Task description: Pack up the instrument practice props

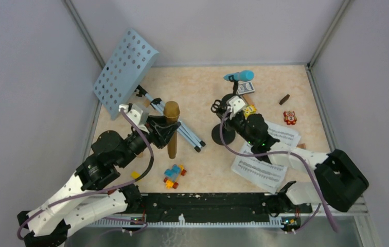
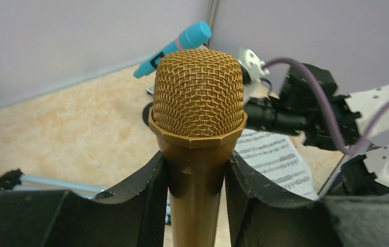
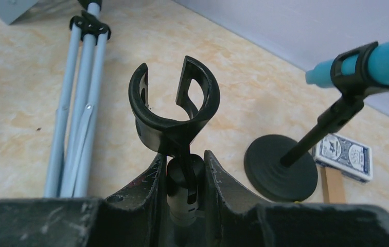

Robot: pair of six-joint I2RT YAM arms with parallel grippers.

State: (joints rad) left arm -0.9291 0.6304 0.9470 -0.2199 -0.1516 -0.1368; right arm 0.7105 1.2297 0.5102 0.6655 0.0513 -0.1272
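Observation:
My left gripper (image 1: 165,129) (image 2: 196,165) is shut on the gold microphone (image 1: 171,110) (image 2: 198,92), gripping it just under its mesh head. My right gripper (image 1: 232,109) (image 3: 184,160) is shut on the neck of a black mic holder (image 3: 174,103); its clip is empty and its round base (image 1: 223,135) shows below. The blue microphone (image 1: 240,76) (image 3: 388,59) sits clipped in the second holder (image 3: 281,167). The pale-blue music rack (image 1: 125,72) lies tilted at the back left, with its tripod legs (image 1: 182,126) (image 3: 74,128) on the table. Sheet-music pages (image 1: 262,167) (image 2: 275,154) lie under the right arm.
A colourful toy-block car (image 1: 174,176) sits near the front middle, and a yellow block (image 1: 135,175) lies by the left arm. A blue card box (image 1: 245,87) (image 3: 344,154), a brown block (image 1: 284,99) and a red toy (image 1: 289,118) lie at the back right. Walls enclose the table.

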